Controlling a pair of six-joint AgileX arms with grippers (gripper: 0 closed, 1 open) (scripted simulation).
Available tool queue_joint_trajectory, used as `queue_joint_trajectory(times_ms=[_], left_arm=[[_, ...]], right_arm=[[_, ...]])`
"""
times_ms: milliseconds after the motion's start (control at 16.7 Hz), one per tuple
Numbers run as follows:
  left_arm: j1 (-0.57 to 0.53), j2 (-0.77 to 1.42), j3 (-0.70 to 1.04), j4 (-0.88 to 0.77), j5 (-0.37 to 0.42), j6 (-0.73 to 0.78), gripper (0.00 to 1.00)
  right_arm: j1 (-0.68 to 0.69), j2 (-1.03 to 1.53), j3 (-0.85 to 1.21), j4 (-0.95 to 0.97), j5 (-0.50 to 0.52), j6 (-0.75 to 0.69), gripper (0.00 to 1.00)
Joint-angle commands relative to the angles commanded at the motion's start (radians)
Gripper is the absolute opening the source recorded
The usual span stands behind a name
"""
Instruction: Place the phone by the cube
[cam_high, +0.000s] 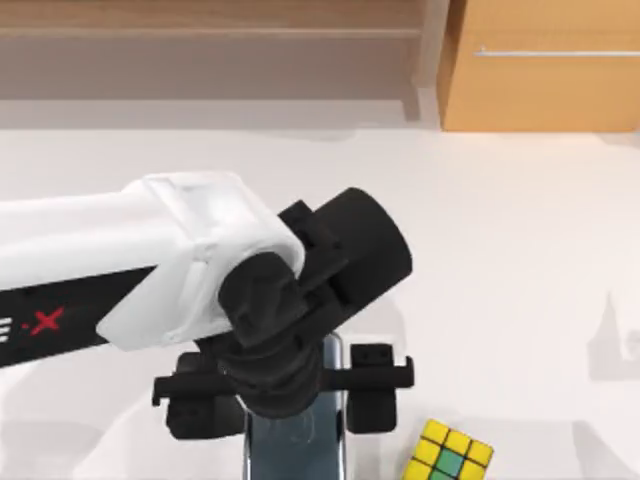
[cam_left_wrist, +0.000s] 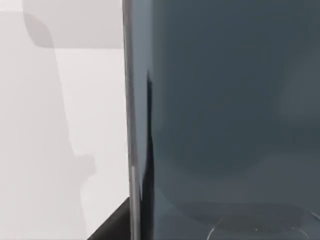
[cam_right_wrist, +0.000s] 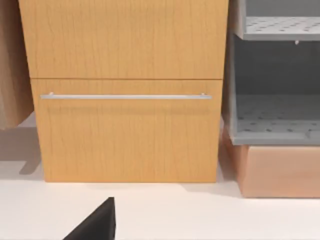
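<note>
The phone (cam_high: 297, 445), a dark grey-blue glass slab with a silvery edge, lies lengthwise at the table's front centre, partly under my left arm. My left gripper (cam_high: 290, 400) straddles it, one black finger (cam_high: 200, 410) against each long edge, so it is shut on the phone. In the left wrist view the phone (cam_left_wrist: 225, 125) is very close, with a black fingertip (cam_left_wrist: 112, 227) touching its edge. The cube (cam_high: 449, 455), with yellow and green stickers on a black grid, stands just right of the phone, a small gap away. A dark part of my right gripper (cam_right_wrist: 95, 225) points at the cabinet.
A wooden cabinet (cam_high: 545, 65) with a metal drawer handle (cam_right_wrist: 125, 96) stands at the back right. Beside it are a grey perforated shelf (cam_right_wrist: 275, 115) and a low wooden box (cam_right_wrist: 280, 172). A wooden ledge (cam_high: 200, 30) runs along the back left.
</note>
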Motion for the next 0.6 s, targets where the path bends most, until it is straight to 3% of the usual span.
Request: queue_joint_trajectory(times_ms=[600], left_arm=[[0.000, -0.058, 0.044, 0.062, 0.001, 0.001, 0.00]], right_arm=[[0.000, 0.000, 0.000, 0.000, 0.000, 0.000, 1.00]])
